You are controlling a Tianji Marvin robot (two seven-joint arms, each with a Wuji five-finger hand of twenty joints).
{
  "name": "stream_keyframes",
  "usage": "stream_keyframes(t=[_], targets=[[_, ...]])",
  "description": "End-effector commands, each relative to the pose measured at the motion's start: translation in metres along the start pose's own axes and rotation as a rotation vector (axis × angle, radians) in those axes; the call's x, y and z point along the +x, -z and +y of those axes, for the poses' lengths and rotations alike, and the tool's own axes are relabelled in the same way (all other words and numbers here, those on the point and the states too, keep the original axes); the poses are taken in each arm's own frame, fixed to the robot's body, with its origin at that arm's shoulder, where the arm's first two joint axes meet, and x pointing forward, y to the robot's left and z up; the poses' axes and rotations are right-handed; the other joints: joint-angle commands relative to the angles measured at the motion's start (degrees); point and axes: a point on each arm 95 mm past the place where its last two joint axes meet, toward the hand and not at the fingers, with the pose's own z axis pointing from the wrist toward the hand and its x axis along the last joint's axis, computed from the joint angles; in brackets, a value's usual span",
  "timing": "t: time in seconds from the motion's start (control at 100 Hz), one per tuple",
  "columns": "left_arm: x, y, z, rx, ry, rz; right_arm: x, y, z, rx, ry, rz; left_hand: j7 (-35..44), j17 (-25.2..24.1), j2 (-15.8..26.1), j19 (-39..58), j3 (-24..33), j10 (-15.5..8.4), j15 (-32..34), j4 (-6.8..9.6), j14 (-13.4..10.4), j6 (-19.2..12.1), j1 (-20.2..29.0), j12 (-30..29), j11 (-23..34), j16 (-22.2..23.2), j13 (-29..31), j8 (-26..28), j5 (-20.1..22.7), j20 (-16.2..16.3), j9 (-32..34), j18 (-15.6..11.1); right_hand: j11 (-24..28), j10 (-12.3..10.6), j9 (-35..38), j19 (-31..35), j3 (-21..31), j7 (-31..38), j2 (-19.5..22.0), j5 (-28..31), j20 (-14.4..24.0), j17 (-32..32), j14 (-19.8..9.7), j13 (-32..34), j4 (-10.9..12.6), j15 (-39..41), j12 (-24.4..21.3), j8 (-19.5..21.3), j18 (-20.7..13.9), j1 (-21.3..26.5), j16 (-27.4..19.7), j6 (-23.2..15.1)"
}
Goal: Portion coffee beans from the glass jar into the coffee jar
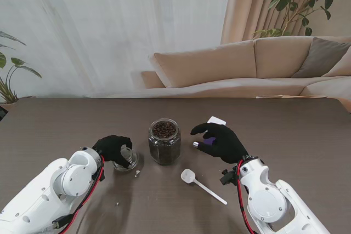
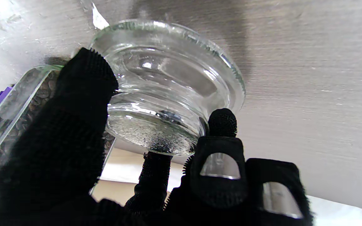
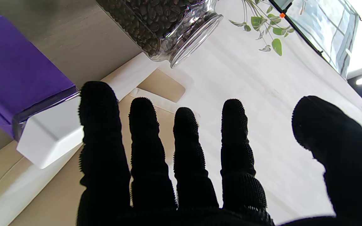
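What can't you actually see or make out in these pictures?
- Purple container: in the stand view the right robot hand covers most of it; the right wrist view cuts it off, so its opening is unseen.
- Glass lid: in the stand view the left robot hand hides most of it.
- Small pale bits near the lid: too small to identify.
- Bean jar: both wrist views show only part.

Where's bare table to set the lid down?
Left of the left hand and lid, the table is bare. The far right is bare too. It is crowded between jar, scoop and right hand.
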Motion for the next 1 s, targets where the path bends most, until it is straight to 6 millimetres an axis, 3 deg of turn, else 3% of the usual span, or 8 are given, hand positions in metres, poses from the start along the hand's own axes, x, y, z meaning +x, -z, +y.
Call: stream_keyframes(t=[0.0,0.35,0.68,0.99], targets=[[0.005,0.001,-0.01,-0.002,-0.005,0.017,0.001,0.0,-0.004,0.018,-0.007,0.001,34.1,1.8,4.7,15.7,21.7,-11.0,3.1,3.95,1.2,1.8,11.7,0.4,3.1,-0.5,0.0,2.9,8.8,1.1,7.2,-0.7,-0.2,0.6,-0.1,0.7,-1.5,0.0,1.1,0.5,0.9,-22.8,0.0,0.4,-0.4,0.4,0.3,0.0,0.2,0.7,0.6,0.2],[0.023,0.008,-0.063,0.026,-0.047,0.081,0.001,0.0,-0.005,0.019,-0.009,-0.001,34.0,1.8,4.5,16.0,22.1,-11.2,3.4,4.06,1.2,1.7,11.4,0.5,3.3,-0.5,0.0,3.1,8.8,1.2,7.4,-0.7,-0.2,0.7,-0.1,0.7,-1.5,0.0,1.1,0.5,0.9,-22.8,0.1,0.2,-0.4,0.4,0.3,0.0,0.2,0.8,0.5,0.3],[0.057,0.011,-0.119,0.039,-0.114,0.167,0.0,-0.001,-0.004,0.014,-0.011,-0.002,34.1,1.8,4.5,16.0,22.3,-11.5,3.5,4.11,1.1,1.6,11.1,0.6,3.5,-0.6,0.0,3.5,8.6,1.1,7.4,-0.7,-0.2,0.6,-0.2,0.7,-1.5,0.1,1.1,0.6,0.9,-22.8,0.1,0.3,-0.4,0.4,0.2,-0.1,0.2,0.8,0.5,0.4],[0.088,-0.003,-0.146,0.028,-0.141,0.239,-0.002,-0.002,0.0,-0.001,-0.01,-0.011,34.0,1.9,4.8,15.9,22.2,-11.6,3.5,4.06,1.0,1.4,10.9,0.6,3.5,-0.6,0.0,3.8,8.2,1.0,7.1,-0.9,-0.2,0.6,-0.1,0.7,-1.5,0.0,1.1,0.6,0.8,-22.9,0.0,0.2,-0.4,0.4,0.2,-0.1,0.2,0.8,0.5,0.4]])
